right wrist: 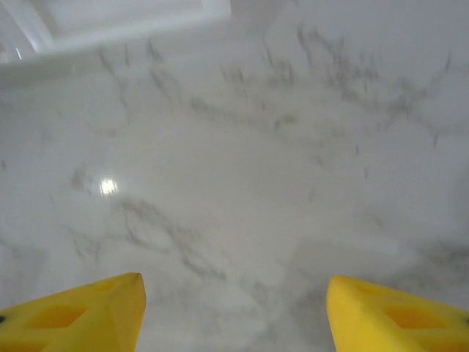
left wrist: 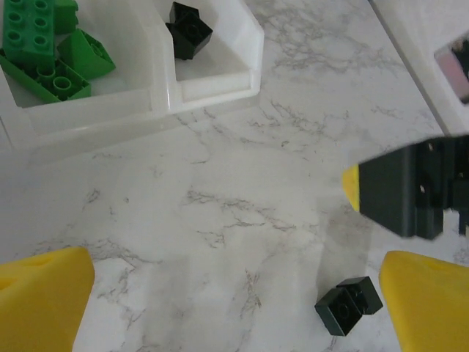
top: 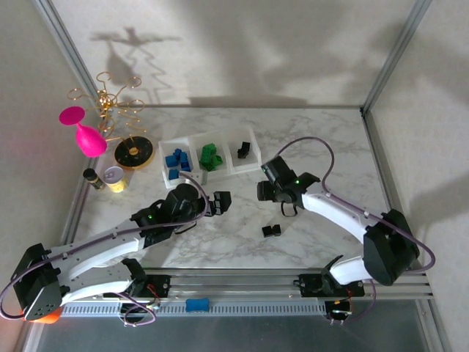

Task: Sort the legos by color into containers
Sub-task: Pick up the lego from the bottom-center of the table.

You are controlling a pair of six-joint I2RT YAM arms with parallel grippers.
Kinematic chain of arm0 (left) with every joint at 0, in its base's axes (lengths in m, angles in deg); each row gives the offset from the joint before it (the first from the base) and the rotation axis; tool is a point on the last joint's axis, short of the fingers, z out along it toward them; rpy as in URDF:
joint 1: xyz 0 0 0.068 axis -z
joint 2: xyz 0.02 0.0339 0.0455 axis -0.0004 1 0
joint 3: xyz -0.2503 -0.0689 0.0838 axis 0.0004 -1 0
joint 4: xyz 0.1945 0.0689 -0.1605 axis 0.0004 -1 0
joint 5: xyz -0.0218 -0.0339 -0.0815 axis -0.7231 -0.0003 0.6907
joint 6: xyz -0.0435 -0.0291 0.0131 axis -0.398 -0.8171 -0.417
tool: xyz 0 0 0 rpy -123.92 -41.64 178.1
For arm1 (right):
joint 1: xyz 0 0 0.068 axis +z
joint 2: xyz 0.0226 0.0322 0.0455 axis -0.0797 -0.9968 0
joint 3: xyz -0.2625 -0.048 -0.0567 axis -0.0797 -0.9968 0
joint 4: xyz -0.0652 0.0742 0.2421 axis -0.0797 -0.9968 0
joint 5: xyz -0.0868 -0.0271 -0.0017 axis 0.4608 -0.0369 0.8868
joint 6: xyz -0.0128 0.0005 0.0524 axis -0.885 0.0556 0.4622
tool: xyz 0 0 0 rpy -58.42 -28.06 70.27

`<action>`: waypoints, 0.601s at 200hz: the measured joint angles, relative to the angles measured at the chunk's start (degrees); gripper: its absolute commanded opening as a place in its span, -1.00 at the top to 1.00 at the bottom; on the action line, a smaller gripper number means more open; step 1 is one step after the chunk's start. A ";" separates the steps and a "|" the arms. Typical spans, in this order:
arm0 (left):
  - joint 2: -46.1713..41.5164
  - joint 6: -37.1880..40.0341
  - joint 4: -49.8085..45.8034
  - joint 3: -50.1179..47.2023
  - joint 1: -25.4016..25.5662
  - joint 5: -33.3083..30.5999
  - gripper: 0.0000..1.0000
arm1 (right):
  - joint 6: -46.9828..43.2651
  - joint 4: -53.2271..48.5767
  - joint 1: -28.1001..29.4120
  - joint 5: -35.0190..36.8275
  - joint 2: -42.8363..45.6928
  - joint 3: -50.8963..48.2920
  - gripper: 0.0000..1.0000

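Right gripper (right wrist: 234,297) spread, apparently empty, containers (right wrist: 110,29) just ahead; left gripper (left wrist: 234,293) spread wide, black legos (left wrist: 349,304) just inside one finger, presumably the next pick.

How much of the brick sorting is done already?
Nearly done. In the clear plastic three-box tray, blue studded bricks lie in the left box, green bricks the middle, tiny black cubes the right. The left hand and right hand are open, holding nothing. Left: loose black cubes on the marble table.
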 measured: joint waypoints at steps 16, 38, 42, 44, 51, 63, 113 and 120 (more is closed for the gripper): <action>-0.07 -0.22 0.00 -0.55 0.50 -0.02 -0.99 | 2.84 -1.77 2.08 0.07 2.45 -2.62 -0.31; 0.00 -0.39 -0.02 -0.94 1.55 -0.02 -0.99 | 6.47 -3.56 4.20 0.02 4.42 -6.08 -0.28; 0.04 -0.42 0.00 -0.94 1.75 -0.02 -0.99 | 7.23 -3.80 4.50 -0.02 4.59 -6.78 -0.27; 0.07 -0.42 0.00 -0.94 1.84 -0.02 -0.99 | 7.54 -3.93 4.66 -0.02 4.72 -7.13 -0.27; 0.24 -0.42 0.02 -0.94 2.10 0.00 -0.99 | 8.68 -4.35 5.09 -0.22 4.98 -8.33 -0.26; 0.72 -0.42 0.02 -0.94 2.47 -0.02 -0.99 | 10.43 -4.61 5.57 -0.39 5.29 -10.19 -0.23; 2.56 -0.42 0.00 -0.94 3.41 -0.26 -0.99 | 14.80 -4.07 6.10 -1.40 6.10 -14.75 -0.13; 2.58 -0.42 0.00 -0.94 3.41 -0.28 -0.99 | 15.06 -3.85 6.10 -1.49 6.10 -14.93 -0.13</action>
